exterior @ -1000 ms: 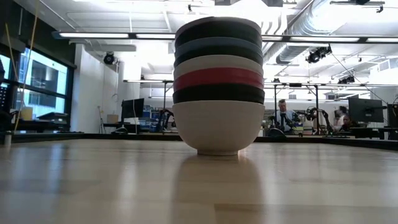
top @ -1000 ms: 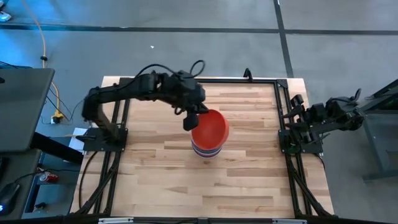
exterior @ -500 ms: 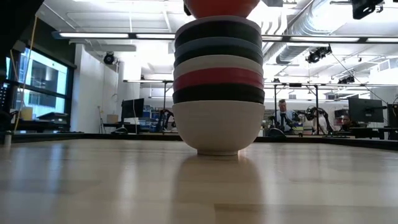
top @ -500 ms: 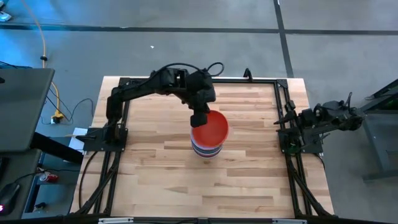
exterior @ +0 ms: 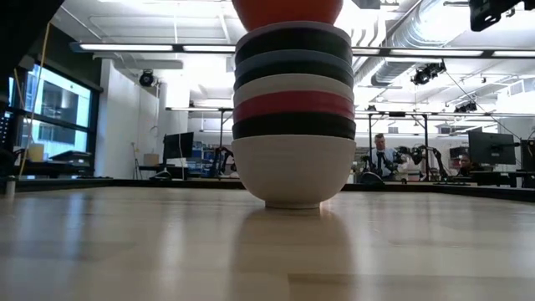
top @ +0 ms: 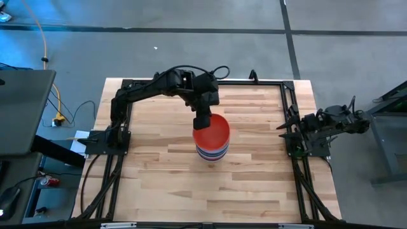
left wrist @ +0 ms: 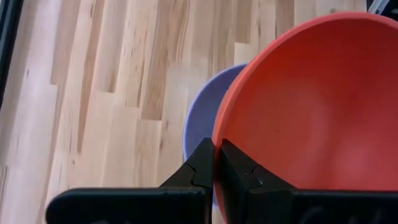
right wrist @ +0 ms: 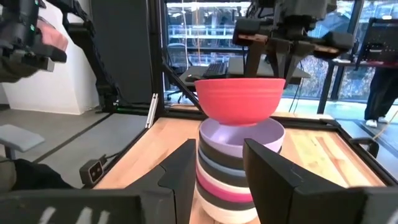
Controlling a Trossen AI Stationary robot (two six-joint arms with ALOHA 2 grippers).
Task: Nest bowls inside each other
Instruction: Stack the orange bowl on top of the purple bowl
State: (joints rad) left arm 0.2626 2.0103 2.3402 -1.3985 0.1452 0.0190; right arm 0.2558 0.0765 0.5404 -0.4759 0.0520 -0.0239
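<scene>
A stack of nested bowls (top: 212, 154) (exterior: 292, 117) stands by its white bottom bowl on the table's middle, with a lavender bowl (right wrist: 240, 134) (left wrist: 202, 124) on top. My left gripper (top: 202, 119) (left wrist: 216, 168) is shut on a red bowl (top: 212, 130) (right wrist: 239, 96) right above the stack. The bowl's base (exterior: 287, 10) is about level with the lavender rim; whether they touch cannot be told. My right gripper (right wrist: 217, 168) is open and waits at the table's right edge (top: 299, 130), pointing toward the stack. My left gripper pinches the red bowl's rim (left wrist: 219, 138) on its far-left side, one finger inside the bowl and one outside. The fingers (right wrist: 273, 59) come from above, pointing down. The bowl stays upright and level over the lavender bowl's opening.
A black frame (top: 286, 108) runs around the wooden table (top: 159, 178). Bare wood lies on all sides of the stack. People and desks show in the room beyond the far edge (exterior: 380, 155).
My left arm has swung toward the far edge and its gripper has shifted round to the red bowl's far-left rim. The red bowl has come down toward the stack and now shows at the top of the low view. My right arm has shifted slightly at the right edge.
</scene>
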